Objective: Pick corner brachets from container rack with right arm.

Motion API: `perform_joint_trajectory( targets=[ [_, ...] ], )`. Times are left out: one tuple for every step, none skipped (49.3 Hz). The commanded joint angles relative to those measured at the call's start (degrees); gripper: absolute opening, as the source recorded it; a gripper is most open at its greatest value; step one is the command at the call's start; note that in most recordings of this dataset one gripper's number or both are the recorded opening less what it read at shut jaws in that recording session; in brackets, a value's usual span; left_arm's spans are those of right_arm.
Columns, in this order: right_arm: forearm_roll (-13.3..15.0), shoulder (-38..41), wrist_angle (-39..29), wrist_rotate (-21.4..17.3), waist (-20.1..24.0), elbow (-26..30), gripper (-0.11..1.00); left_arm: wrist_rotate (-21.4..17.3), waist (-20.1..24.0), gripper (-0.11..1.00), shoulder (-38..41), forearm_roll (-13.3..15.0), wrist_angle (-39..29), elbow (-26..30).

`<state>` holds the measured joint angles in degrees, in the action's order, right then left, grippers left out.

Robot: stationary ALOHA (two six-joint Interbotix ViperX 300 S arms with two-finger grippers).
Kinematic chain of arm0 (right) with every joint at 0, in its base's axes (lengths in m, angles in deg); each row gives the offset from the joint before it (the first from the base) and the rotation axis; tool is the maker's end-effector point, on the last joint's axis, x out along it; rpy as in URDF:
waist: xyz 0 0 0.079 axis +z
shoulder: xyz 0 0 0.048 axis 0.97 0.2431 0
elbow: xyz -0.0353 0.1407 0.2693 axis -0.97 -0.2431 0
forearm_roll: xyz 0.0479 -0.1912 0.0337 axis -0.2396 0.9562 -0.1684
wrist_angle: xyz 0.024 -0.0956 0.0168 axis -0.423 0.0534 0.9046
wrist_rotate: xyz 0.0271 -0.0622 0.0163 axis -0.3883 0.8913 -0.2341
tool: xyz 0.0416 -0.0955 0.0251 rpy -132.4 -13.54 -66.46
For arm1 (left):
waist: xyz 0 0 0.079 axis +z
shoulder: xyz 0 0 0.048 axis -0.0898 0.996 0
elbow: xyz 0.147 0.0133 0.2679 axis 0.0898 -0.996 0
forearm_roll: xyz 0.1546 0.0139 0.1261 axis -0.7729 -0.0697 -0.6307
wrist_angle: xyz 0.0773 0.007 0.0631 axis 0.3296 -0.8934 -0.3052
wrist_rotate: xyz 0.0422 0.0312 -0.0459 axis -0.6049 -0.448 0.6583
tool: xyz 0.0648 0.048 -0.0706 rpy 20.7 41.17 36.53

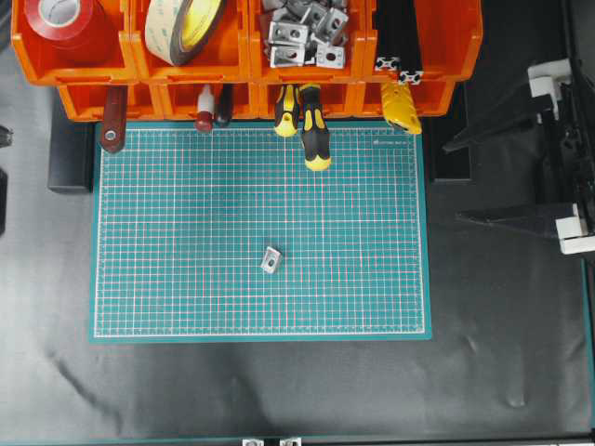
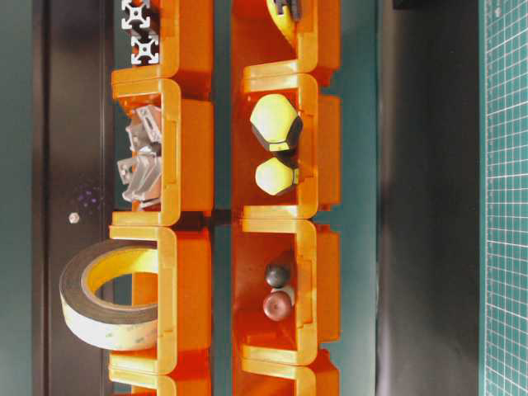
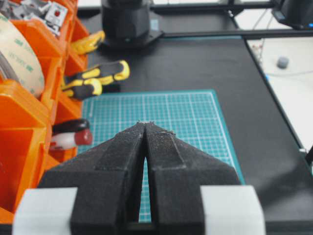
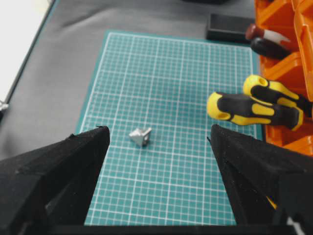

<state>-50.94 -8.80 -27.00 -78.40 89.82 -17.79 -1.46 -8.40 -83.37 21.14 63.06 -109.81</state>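
The orange container rack (image 1: 246, 70) runs along the back edge of the mat. Its third upper bin holds a heap of silver corner brachets (image 1: 302, 32), which also show in the table-level view (image 2: 142, 157) and at the top left of the left wrist view (image 3: 41, 10). One corner brachet (image 1: 271, 259) lies loose on the green mat (image 1: 186, 279). My right gripper (image 1: 453, 183) hovers beyond the mat's right edge, open and empty. In its wrist view (image 4: 157, 128) the loose brachet (image 4: 140, 136) sits ahead, nearer the left finger. My left gripper (image 3: 146, 125) is shut on nothing.
The upper bins also hold a red tape roll (image 1: 67, 23), a double-sided tape roll (image 1: 186, 23) and black slotted bars (image 1: 398, 37). Yellow-black screwdrivers (image 1: 311, 130), a yellow tool (image 1: 400, 107) and a red-handled tool (image 1: 113, 121) jut from the lower bins over the mat's back edge.
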Motion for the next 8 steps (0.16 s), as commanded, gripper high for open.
perform_joint_trajectory(
  targets=[
    [0.0,0.18,0.88,-0.09,-0.26,0.44,0.8,0.09,-0.09,0.01,0.35,-0.18,0.35,0.44],
    [0.0,0.18,0.88,-0.09,-0.35,0.35,0.8,0.09,-0.09,0.01,0.35,-0.18,0.35,0.44],
    [0.0,0.18,0.88,-0.09,-0.35,0.35,0.8,0.09,-0.09,0.01,0.35,-0.26,0.35,0.44],
    [0.0,0.18,0.88,-0.09,-0.35,0.26,0.8,0.09,-0.09,0.01,0.35,-0.26,0.35,0.44],
    [0.0,0.18,0.88,-0.09,-0.35,0.26,0.8,0.18,-0.09,0.01,0.35,-0.18,0.35,0.35],
    [0.0,0.09,0.88,-0.09,-0.35,0.26,0.8,0.09,-0.09,0.01,0.35,-0.26,0.35,0.35],
    [0.0,0.09,0.88,-0.09,-0.26,0.26,0.8,0.18,-0.09,0.01,0.35,-0.18,0.35,0.35],
    [0.0,0.09,0.88,-0.09,-0.26,0.26,0.8,0.09,-0.09,0.01,0.35,-0.18,0.26,0.35]
  ],
)
